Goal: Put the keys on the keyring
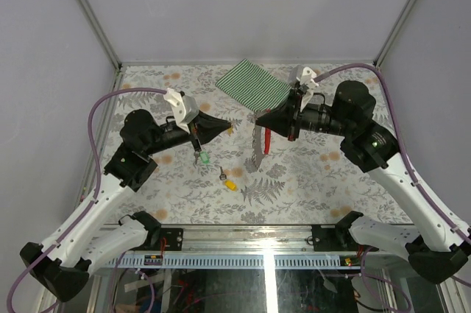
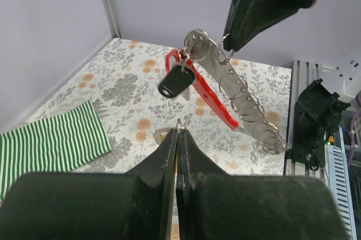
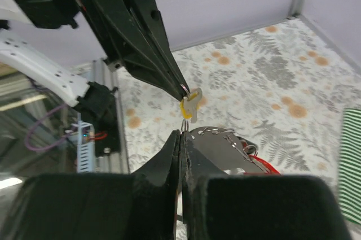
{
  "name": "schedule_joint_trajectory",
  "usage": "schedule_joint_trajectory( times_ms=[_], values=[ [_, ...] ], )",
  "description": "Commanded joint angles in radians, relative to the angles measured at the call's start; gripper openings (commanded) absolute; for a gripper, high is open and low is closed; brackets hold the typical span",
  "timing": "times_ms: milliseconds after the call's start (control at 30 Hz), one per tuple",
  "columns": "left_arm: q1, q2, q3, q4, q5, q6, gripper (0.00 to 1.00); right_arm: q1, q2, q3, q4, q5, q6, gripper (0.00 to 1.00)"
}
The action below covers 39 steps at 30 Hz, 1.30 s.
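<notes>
Tip facing tip above the bench [image 1: 309, 180], the left fingers [image 3: 158, 53] are pinched shut on a yellow-headed silver key [image 3: 190, 104], near the red-strapped silver keyring [image 2: 210, 94] dangling from the clamped right fingers [image 3: 169, 161].

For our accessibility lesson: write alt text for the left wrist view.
The right tool dangles the keyring, a red strap with silver rings and a black fob, above the table. The shut left tool points at it; a green striped cloth lies lower left.

Floral-patterned table [image 1: 316, 188], green striped cloth [image 1: 254, 85] at far edge, green key [image 1: 204, 157], yellow key [image 1: 229, 185] mid-table.
</notes>
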Motion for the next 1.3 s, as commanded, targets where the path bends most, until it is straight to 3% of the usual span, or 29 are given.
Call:
schedule_joint_trajectory(
  times_ms=[0, 167, 333, 800, 1267],
  values=[
    [0.009, 0.0, -0.008, 0.094, 0.085, 0.06, 0.0, -0.08, 0.007, -0.047, 0.265, -0.295, 0.219, 0.0],
    [0.009, 0.003, -0.008, 0.124, 0.118, 0.073, 0.0, -0.176, 0.008, -0.156, 0.508, -0.435, 0.427, 0.0],
    [0.009, 0.02, -0.007, 0.156, 0.15, 0.068, 0.0, -0.184, 0.021, -0.198, 0.625, -0.497, 0.524, 0.0],
    [0.006, 0.1, 0.017, 0.256, 0.218, 0.013, 0.0, -0.182, 0.061, -0.17, 0.509, -0.448, 0.463, 0.0],
    [-0.027, 0.136, 0.033, 0.285, 0.225, 0.001, 0.0, -0.179, 0.077, -0.177, 0.535, -0.465, 0.486, 0.0]
  ],
)
